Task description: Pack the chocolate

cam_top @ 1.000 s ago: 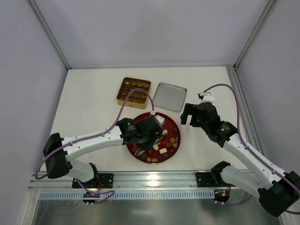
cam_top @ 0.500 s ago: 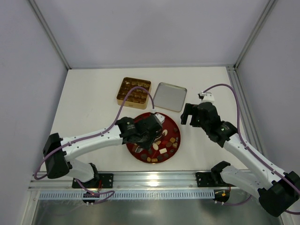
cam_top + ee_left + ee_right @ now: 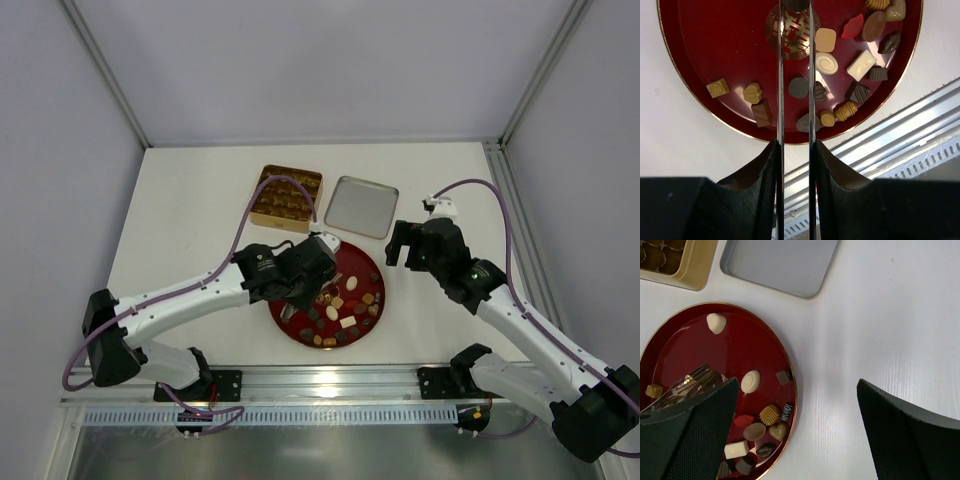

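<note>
Left arm (image 3: pixel 190 295) drew back; dark chocolate (image 3: pixel 795 4) pinched between its jaws.

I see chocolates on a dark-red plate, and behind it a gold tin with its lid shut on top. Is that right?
Not quite: the gold tin is open, with no lid on it. The lid lies upturned on the table beside the tin, as the top external view shows. The chocolates do lie on the dark-red plate, with the tin behind it.
</note>
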Available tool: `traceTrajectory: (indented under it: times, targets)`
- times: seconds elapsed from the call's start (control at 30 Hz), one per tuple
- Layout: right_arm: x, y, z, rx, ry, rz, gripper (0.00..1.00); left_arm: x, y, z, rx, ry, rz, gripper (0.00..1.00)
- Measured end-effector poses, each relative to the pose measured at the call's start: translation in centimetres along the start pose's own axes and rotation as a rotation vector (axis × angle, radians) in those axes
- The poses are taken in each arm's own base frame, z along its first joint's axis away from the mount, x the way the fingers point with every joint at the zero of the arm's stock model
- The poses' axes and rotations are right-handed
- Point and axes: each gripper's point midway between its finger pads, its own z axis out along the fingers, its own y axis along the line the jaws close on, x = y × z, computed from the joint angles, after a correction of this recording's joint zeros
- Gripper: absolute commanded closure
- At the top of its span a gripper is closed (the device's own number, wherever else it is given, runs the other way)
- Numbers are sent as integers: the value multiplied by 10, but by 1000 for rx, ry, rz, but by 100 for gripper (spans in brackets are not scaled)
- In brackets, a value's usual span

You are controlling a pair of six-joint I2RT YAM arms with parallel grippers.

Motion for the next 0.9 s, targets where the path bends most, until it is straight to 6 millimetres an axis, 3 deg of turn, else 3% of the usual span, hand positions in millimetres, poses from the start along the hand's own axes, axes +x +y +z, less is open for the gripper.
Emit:
traceTrajectory:
  times: [0.23, 0.63, 0.73, 0.9]
  targets:
    - [1, 1, 0, -6, 3, 0, 0, -23, 26, -10, -27, -51, -59, 73]
    - [1, 3, 0, -16, 7, -1, 0, -113, 114, -39, -148, -236, -236, 72]
    - [-1, 4, 0, -19, 8, 0, 0, -137, 138, -36, -190, -265, -267, 72]
    - [-1, 5, 1, -20, 12, 0, 0, -170, 172, -12, -261, -268, -295, 73]
